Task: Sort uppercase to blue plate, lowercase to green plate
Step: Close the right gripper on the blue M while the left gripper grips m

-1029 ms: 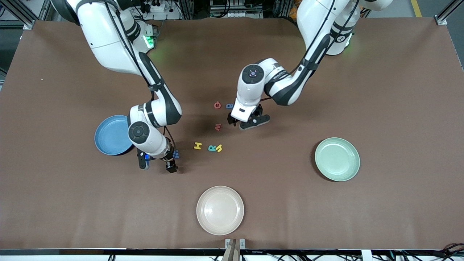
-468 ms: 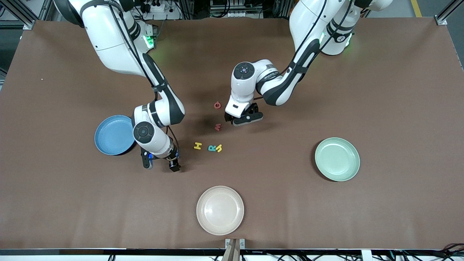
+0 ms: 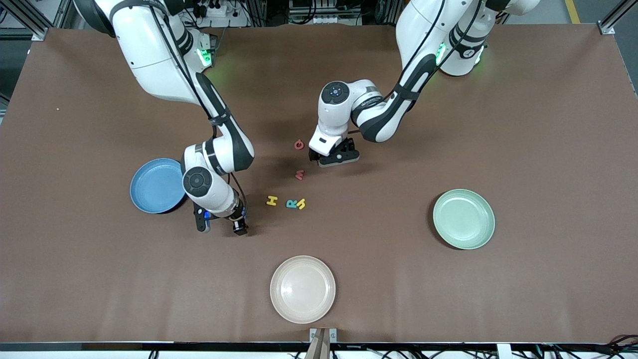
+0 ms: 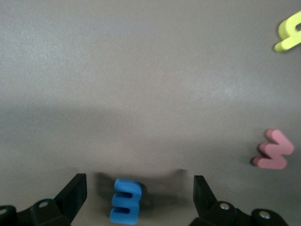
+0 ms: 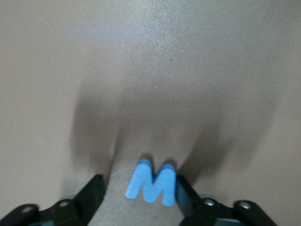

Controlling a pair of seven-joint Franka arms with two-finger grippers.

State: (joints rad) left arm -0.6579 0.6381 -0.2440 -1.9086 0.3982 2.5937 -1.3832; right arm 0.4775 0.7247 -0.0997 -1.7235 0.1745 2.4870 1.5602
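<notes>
While both arms are at the pickup step, your right gripper has its fingers part-closed around the big blue M, lying flat on the table just beside the blue plate; finish closing before you lift. Your left gripper stands wide open and empty astride the small blue letter, whose length runs crosswise to the gap between the fingers.

L tool shifted over blue m | R tool narrowing on blue M
</notes>
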